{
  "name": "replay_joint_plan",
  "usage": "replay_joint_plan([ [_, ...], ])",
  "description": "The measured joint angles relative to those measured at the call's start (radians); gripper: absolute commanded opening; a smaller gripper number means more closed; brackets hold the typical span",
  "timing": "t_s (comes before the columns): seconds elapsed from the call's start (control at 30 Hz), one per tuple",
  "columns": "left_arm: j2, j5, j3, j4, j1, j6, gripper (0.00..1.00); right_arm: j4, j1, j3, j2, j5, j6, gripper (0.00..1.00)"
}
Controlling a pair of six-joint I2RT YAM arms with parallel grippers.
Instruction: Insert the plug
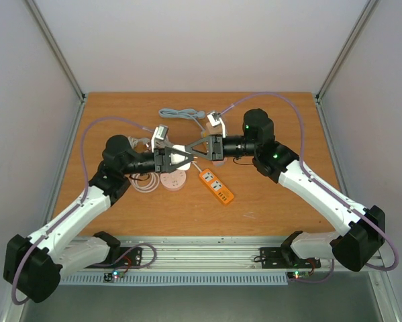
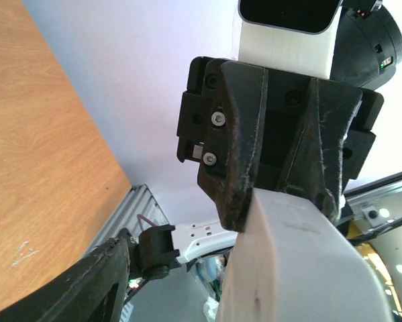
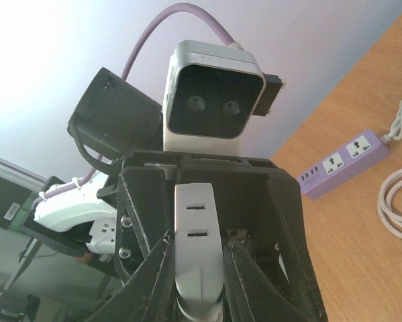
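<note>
Hold white adapter [image 3: 197,228] pinched firmly in right end effector [image 1: 190,155]; close left end effector [image 1: 176,159] on it to take it over.

The middle of the wooden table [image 1: 268,215] is crowded. The left gripper [image 1: 170,161] and right gripper [image 1: 195,153] meet nose to nose there. The right one's fingers are clamped on a white socket block [image 1: 181,153], and the left one's visible finger [image 2: 73,288] stands clear of it. Just in front lie a round power socket [image 1: 173,181], a coiled cable [image 1: 141,184] and an orange power strip [image 1: 216,186]. A grey cable [image 1: 180,114] lies behind. Bare wood runs along the near edge and both flanks, hemmed in by the enclosure walls [image 1: 201,47].
</note>
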Motion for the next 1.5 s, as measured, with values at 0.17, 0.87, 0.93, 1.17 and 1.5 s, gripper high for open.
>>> replay_joint_plan([
  [0.17, -0.032, -0.028, 0.013, -0.096, 0.006, 0.07, 0.56, -0.005, 0.0, -0.001, 0.0, 0.0, -0.002, 0.05],
  [0.87, -0.039, -0.024, 0.024, -0.052, 0.006, 0.03, 0.0, -0.002, -0.004, -0.013, 0.002, -0.011, 0.017, 0.2],
  [0.93, -0.039, -0.024, 0.027, -0.076, 0.006, 0.051, 0.0, -0.011, -0.004, -0.014, 0.002, -0.009, 0.015, 0.41],
  [1.17, -0.039, -0.158, 0.143, -0.506, 0.006, 0.304, 0.0, -0.113, -0.004, -0.022, -0.017, 0.097, -0.051, 0.72],
  [1.5, -0.023, -0.473, 0.236, -0.924, -0.063, 0.829, 0.0, -0.317, -0.021, -0.111, -0.24, 0.453, -0.097, 0.71],
])
